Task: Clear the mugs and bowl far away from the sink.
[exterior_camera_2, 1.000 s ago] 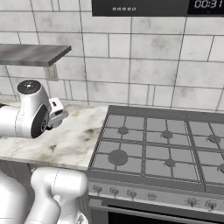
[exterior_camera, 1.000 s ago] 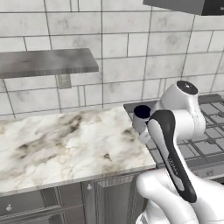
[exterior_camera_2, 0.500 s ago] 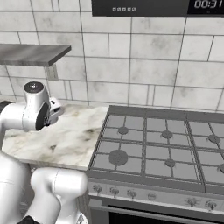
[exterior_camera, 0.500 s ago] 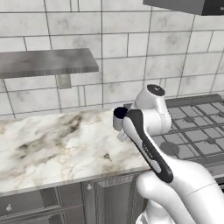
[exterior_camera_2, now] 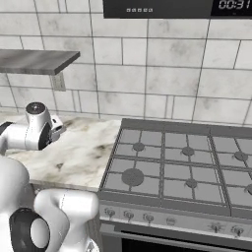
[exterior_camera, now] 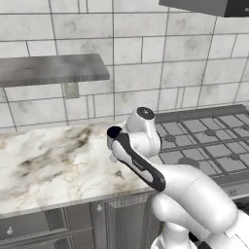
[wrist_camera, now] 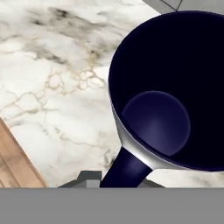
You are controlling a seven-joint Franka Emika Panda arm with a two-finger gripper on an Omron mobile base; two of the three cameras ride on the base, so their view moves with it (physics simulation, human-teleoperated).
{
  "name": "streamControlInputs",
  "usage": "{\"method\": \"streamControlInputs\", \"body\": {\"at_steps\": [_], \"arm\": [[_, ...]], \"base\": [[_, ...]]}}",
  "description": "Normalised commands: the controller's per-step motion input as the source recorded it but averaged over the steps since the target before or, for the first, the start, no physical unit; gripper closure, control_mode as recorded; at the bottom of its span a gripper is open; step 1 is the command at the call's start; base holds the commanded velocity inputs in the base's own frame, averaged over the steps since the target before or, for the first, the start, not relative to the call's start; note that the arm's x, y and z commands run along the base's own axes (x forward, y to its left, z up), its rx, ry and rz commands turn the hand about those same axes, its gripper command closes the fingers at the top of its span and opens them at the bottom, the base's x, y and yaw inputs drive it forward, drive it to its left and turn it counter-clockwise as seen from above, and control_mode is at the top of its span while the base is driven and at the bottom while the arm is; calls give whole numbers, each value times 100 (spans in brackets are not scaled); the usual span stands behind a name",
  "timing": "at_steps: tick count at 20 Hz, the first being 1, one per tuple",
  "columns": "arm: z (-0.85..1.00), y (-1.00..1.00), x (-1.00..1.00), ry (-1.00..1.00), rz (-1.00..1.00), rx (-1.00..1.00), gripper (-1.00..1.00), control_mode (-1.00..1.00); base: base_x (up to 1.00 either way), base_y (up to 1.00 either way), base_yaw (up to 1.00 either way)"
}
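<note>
A mug (wrist_camera: 170,87) is seen just ahead of the pincer (exterior_camera: 113,156), its navy mouth turned up toward the hand camera — the axis running along the pincer's line — and its handle (wrist_camera: 124,168) pointed back at the fingers. It is carried above the marble counter (wrist_camera: 48,87). The fingers are hidden; their spread cannot be told. To the right lies the stove (exterior_camera_2: 182,162).

a dark-rimmed mug (exterior_camera: 114,132) sits against the white arm (exterior_camera: 146,160) above the marble counter (exterior_camera: 48,155), beside the stove (exterior_camera: 204,141)
</note>
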Motion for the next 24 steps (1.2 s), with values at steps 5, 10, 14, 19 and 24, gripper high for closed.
{"method": "streamControlInputs", "body": {"at_steps": [5,10,14,19,24], "arm": [[-25,31,57,14,0,1,100,-100],[-29,34,52,8,0,0,100,-100],[-36,41,52,0,0,-1,100,-100],[-40,38,49,0,0,0,100,-100],[-34,34,52,0,0,0,100,-100]], "base": [[0,0,0],[0,0,0],[0,0,0],[0,0,0],[0,0,0]]}}
